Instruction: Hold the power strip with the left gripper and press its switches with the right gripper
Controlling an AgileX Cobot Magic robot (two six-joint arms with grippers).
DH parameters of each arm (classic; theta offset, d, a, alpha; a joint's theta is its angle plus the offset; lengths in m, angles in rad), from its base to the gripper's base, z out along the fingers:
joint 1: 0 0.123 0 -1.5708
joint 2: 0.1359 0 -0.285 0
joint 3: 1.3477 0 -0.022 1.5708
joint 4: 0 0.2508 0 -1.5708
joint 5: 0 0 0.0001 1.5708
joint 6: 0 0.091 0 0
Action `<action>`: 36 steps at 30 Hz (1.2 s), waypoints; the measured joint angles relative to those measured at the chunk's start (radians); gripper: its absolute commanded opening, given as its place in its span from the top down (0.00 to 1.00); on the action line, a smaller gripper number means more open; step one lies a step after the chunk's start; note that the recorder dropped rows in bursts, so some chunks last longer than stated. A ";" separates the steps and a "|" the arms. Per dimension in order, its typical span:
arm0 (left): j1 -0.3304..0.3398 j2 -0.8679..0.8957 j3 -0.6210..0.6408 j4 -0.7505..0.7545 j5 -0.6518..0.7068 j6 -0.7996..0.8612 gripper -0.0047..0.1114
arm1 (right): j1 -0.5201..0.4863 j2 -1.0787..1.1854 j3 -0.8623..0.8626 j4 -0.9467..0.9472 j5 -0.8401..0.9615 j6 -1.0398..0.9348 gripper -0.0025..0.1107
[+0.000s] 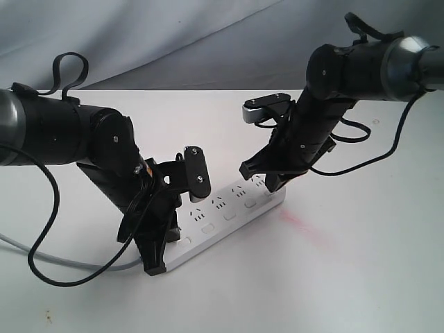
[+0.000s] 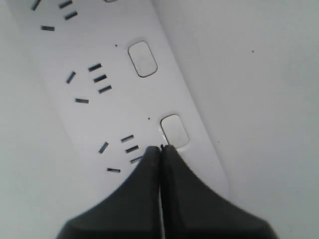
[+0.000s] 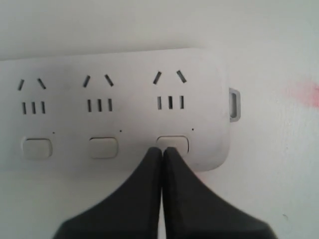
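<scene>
The white power strip [image 1: 220,219] lies diagonally on the white table. My left gripper [image 1: 154,268] is shut, and its tips rest on the strip's near end. In the left wrist view the left gripper [image 2: 160,148] touches the strip [image 2: 114,50] right beside the end switch [image 2: 174,130], with another switch [image 2: 142,59] further along. My right gripper [image 1: 272,186] is shut at the far end. In the right wrist view the right gripper [image 3: 162,149] has its tips on the end switch [image 3: 173,143]; two more switches [image 3: 103,147] lie along the strip [image 3: 129,69].
The thin grey cord [image 1: 17,244] runs off the table's left edge, beside a looping black arm cable [image 1: 35,267]. A pink stain [image 1: 298,222] marks the table by the strip's far end, and the stain [image 3: 304,94] also shows in the right wrist view. A grey backdrop [image 1: 173,35] hangs behind.
</scene>
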 measured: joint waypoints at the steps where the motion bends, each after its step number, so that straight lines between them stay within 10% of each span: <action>1: 0.000 0.000 0.000 0.000 0.000 0.000 0.96 | 0.000 0.005 0.000 0.000 0.000 0.000 0.98; 36: 0.000 0.000 0.000 0.000 0.000 -0.021 0.96 | 0.000 0.071 -0.022 -0.004 -0.039 0.000 0.98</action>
